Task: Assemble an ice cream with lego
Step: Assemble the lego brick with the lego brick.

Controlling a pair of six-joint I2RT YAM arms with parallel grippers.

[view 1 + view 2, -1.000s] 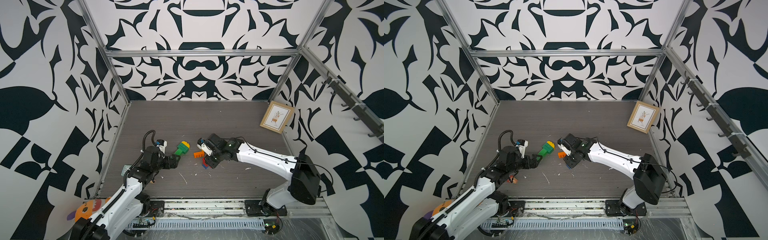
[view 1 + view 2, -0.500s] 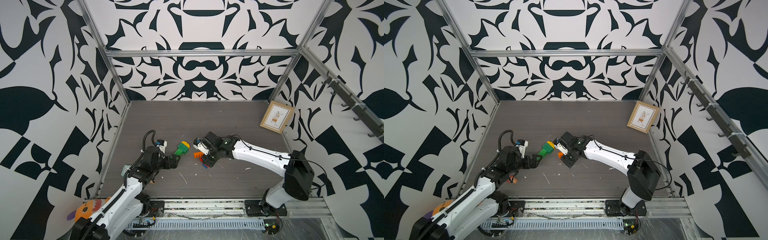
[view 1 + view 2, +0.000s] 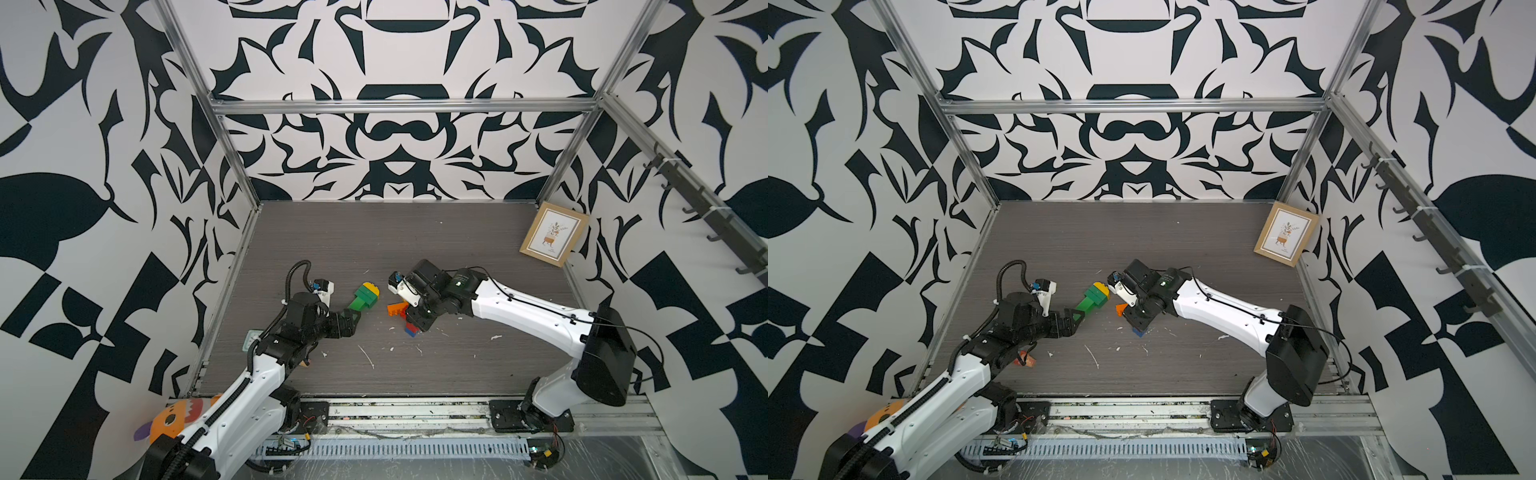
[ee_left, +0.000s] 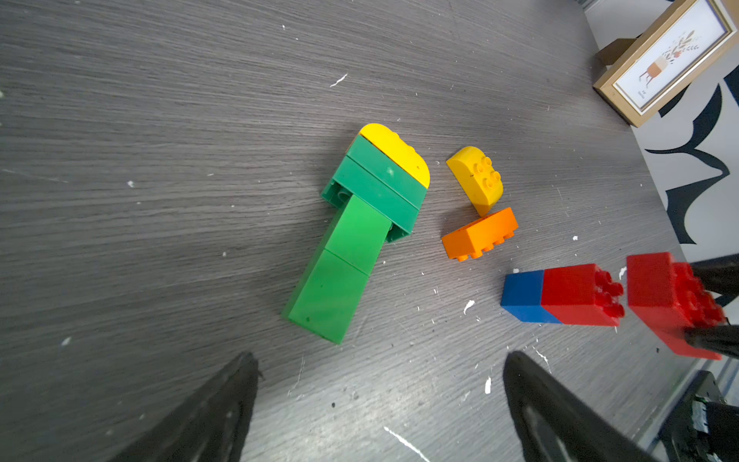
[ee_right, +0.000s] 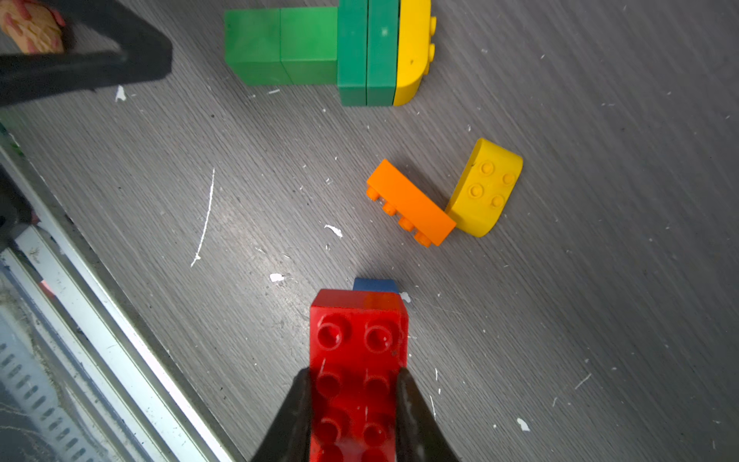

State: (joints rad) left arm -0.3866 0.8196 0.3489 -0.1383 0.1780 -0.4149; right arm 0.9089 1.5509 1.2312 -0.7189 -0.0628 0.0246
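1. Black-and-white patterned walls (image 3: 395, 145) enclose a grey wood-grain table (image 3: 415, 232).
2. At mid-table the right gripper (image 5: 354, 384) has its jaws clamped on a long red brick (image 5: 358, 340), just beside a blue-and-red pair (image 4: 560, 294) lying on its side.
3. Opposite, the left gripper (image 4: 380, 360) has its jaws spread wide and empty, near the light-green end of the green stack (image 4: 360, 224).
4. By the far right corner a framed picture (image 3: 554, 237) leans on the wall.
5. That green stack lies flat, with a yellow cap (image 4: 396, 154) at its wide end.
6. Between stack and pair, an orange brick (image 4: 480, 234) touches a loose yellow rounded brick (image 4: 476, 180).
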